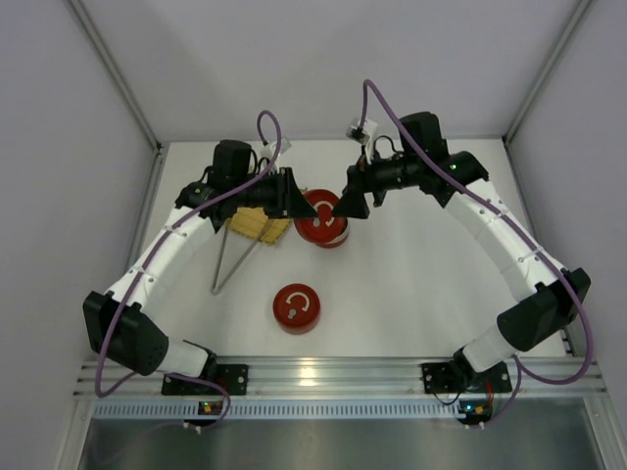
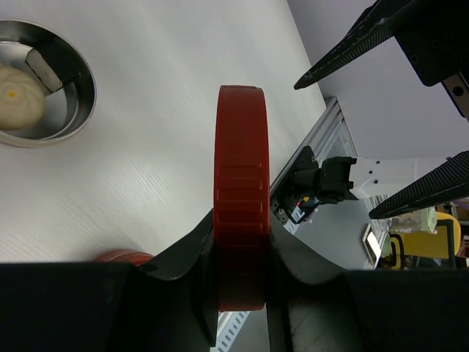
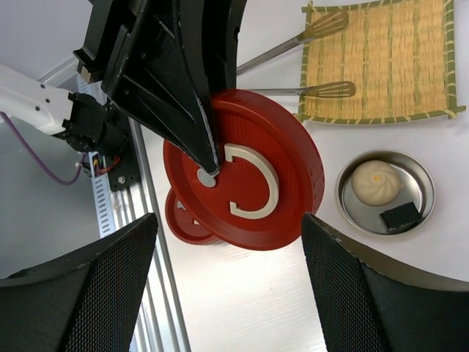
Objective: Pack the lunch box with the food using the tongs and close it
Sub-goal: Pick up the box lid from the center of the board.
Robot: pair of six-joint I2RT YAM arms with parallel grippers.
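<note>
Above the counter (image 1: 411,284), left fingers (image 3: 168,88) pinch the red lid (image 3: 293,158) on edge, its face toward the wide-spread right fingers (image 3: 80,293); the open box (image 3: 423,192) sits just beside.

I see round steel tin (image 3: 339,192) open, white bun (image 3: 375,181) and dark piece (image 3: 400,215) inside; red C-handled lid (image 3: 286,147) raised beside it; tongs (image 3: 282,49) tips on mat (image 3: 388,59).
</note>
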